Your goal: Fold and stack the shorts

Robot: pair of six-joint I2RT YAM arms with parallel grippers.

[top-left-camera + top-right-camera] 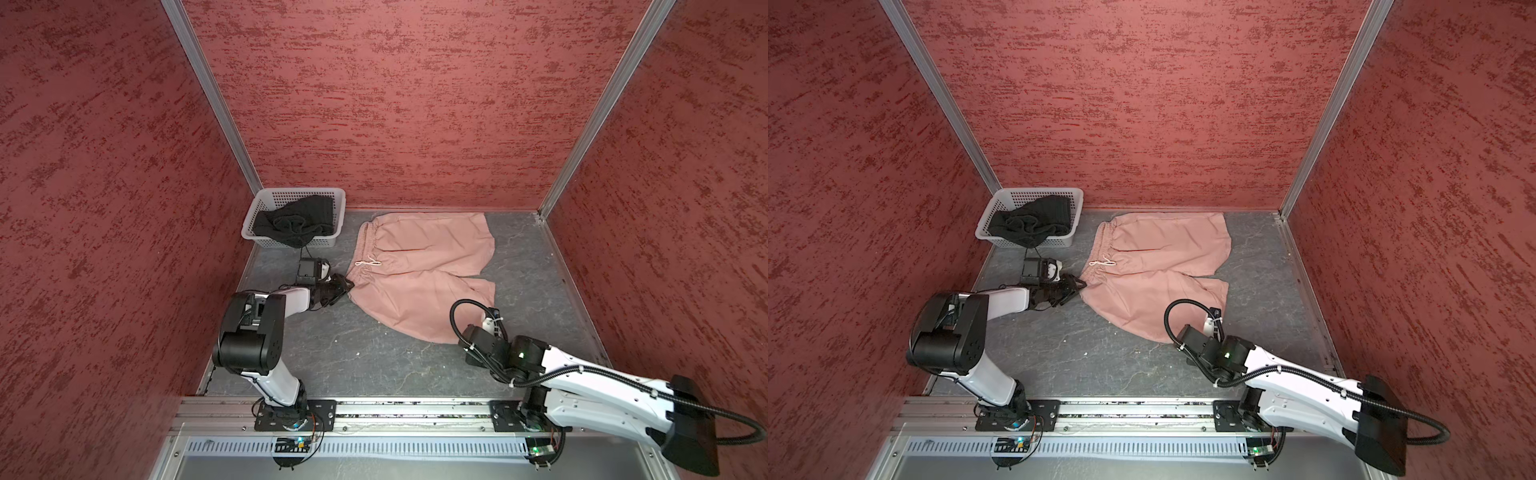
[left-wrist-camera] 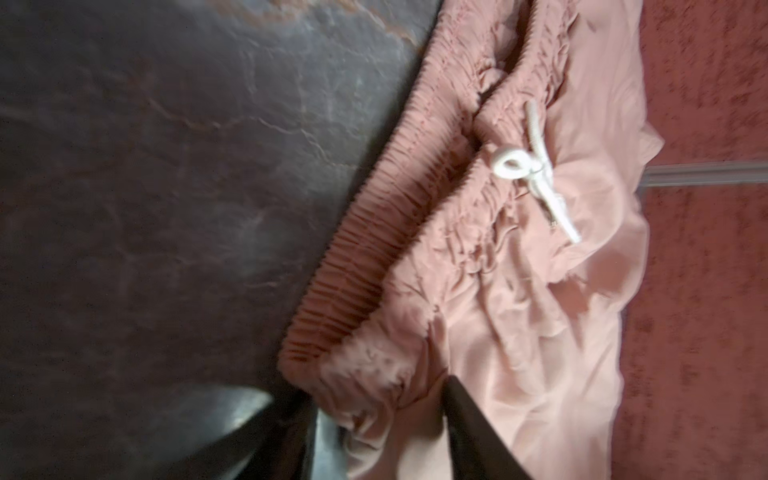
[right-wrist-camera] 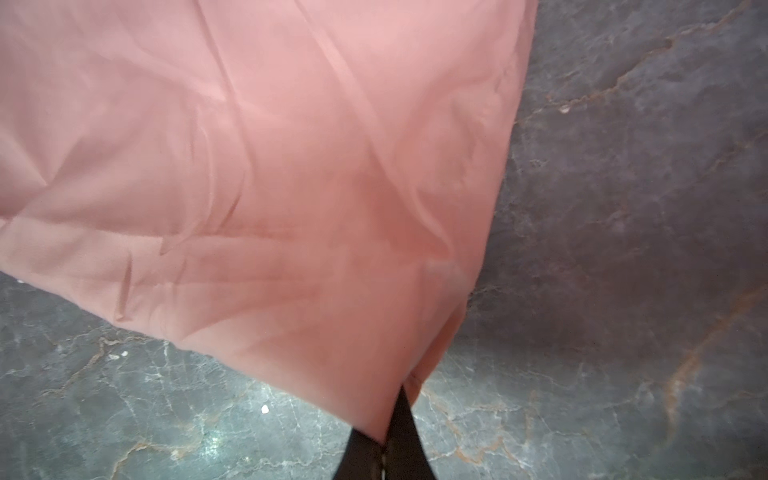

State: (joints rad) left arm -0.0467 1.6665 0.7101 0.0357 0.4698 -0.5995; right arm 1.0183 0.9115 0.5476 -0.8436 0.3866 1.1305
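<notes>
We see the pink shorts (image 1: 419, 270) spread flat on the grey marbled table (image 1: 353, 353), waistband towards the white basket (image 1: 266, 195), which holds the crumpled black shorts (image 1: 297, 222). The pink cloth is thin and limp, wrinkling everywhere, so we judge it light, floppy and a little slick. It will sag from any single hold and needs two corners carried together.

The gathered waistband (image 2: 374, 232) is the thickest, grippiest part. Its near corner is a good hold, clear of the white drawstring (image 2: 528, 162). The left gripper (image 1: 348, 286) is at that corner with its jaws standing apart on either side of the bunched elastic. They do not pinch it yet.

The right gripper (image 3: 395, 415) is closed on the hem corner (image 3: 415, 374) of the nearer leg, a thin fold that could slip out under a sharp tug. The black pair looks thicker and softer, and any raised fold should serve as a hold.
</notes>
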